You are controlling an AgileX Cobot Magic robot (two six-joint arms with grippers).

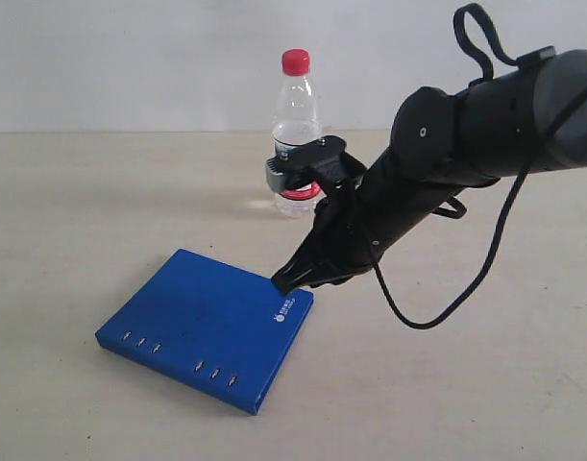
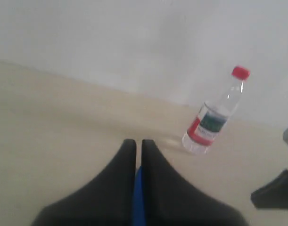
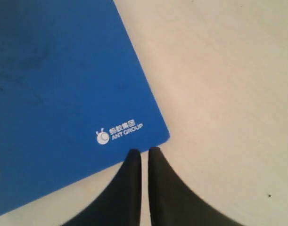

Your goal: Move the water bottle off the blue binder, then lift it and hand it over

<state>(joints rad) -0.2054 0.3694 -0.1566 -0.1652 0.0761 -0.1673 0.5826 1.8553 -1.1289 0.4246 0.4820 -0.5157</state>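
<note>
The water bottle (image 1: 296, 125) stands upright on the table behind the blue binder (image 1: 207, 322), off it; it has a red cap and clear sides. Part of the right arm crosses in front of its label. In the left wrist view the water bottle (image 2: 212, 117) is apart from my left gripper (image 2: 138, 142), which is shut; a blue sliver of binder (image 2: 138, 197) shows in the thin gap. My right gripper (image 1: 281, 282) is shut, its tips at the binder's far right corner by the white logo. The right wrist view shows the right gripper (image 3: 144, 151) at the edge of the binder (image 3: 63, 84).
Pale beige table (image 1: 485, 384) runs all round the binder, with a white wall behind. A black cable (image 1: 466, 288) loops down from the right arm. The left arm does not show in the exterior view.
</note>
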